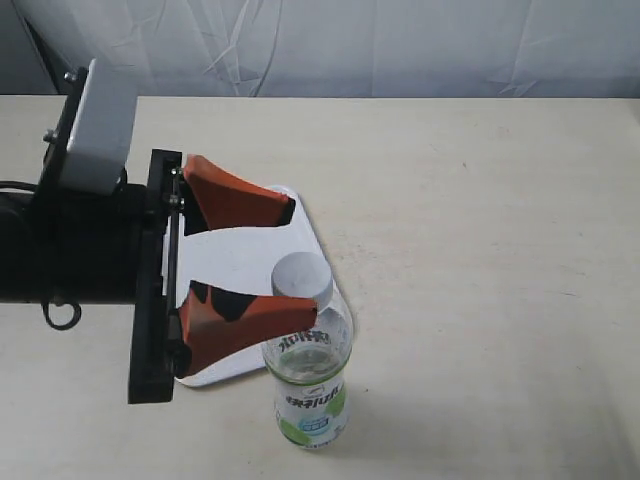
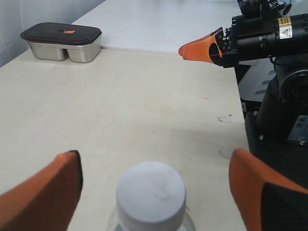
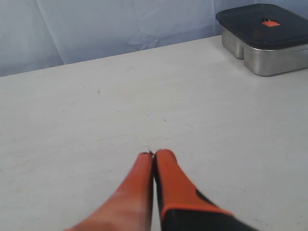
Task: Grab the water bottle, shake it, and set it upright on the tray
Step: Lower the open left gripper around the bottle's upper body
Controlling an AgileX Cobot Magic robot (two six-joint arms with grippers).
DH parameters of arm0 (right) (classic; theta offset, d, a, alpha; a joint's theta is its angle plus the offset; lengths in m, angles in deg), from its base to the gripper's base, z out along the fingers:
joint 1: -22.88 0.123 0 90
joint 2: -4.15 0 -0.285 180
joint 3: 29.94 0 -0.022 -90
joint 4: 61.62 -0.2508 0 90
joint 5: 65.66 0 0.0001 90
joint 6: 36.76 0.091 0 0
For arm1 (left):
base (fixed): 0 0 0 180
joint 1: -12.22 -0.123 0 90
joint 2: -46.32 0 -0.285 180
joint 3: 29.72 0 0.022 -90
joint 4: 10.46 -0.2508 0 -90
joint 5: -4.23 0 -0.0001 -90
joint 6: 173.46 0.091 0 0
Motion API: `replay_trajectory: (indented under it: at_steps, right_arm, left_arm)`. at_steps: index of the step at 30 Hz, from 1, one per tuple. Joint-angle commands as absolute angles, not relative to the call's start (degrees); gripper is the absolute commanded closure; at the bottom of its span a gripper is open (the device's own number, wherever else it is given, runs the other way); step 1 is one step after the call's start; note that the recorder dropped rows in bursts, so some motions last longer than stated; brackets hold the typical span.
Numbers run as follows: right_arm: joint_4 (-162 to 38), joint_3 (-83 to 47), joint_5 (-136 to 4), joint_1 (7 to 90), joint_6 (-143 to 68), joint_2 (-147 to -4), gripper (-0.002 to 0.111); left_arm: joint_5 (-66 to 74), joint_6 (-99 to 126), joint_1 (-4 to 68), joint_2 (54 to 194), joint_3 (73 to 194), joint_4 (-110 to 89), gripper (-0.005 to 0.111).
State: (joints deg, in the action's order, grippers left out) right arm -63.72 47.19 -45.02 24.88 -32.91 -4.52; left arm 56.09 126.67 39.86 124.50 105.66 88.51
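The water bottle (image 1: 311, 385) stands upright on the table, at the near right corner of the white tray (image 1: 245, 255). It is clear, with a white cap and a white-and-green label. My left gripper (image 1: 298, 258) hovers open over the tray. In the left wrist view the bottle's cap (image 2: 150, 195) sits between the orange fingers (image 2: 45, 195) of the left gripper (image 2: 154, 183), with a gap on each side. My right gripper (image 3: 153, 156) is shut on nothing, well above bare table. Its orange tip (image 2: 199, 48) shows far off in the left wrist view. It is outside the exterior view.
A steel lunch box with a dark lid (image 2: 62, 41) stands near a far table edge, also seen as the lunch box (image 3: 264, 38) in the right wrist view. The right arm's black base (image 2: 279, 110) stands beyond the table edge.
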Motion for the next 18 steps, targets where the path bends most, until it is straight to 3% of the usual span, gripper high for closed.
replay_trajectory:
  at_steps: [1,18]
  right_arm:
    - [-63.63,47.28,-45.37,24.61,-33.09,-4.33,0.104]
    - [-63.63,47.28,-45.37,24.61,-33.09,-4.33,0.104]
  left_arm:
    - [57.25,128.52,41.8,126.15,106.2,89.49,0.029]
    - [51.27,128.52,44.89,128.77,106.2,89.49,0.029]
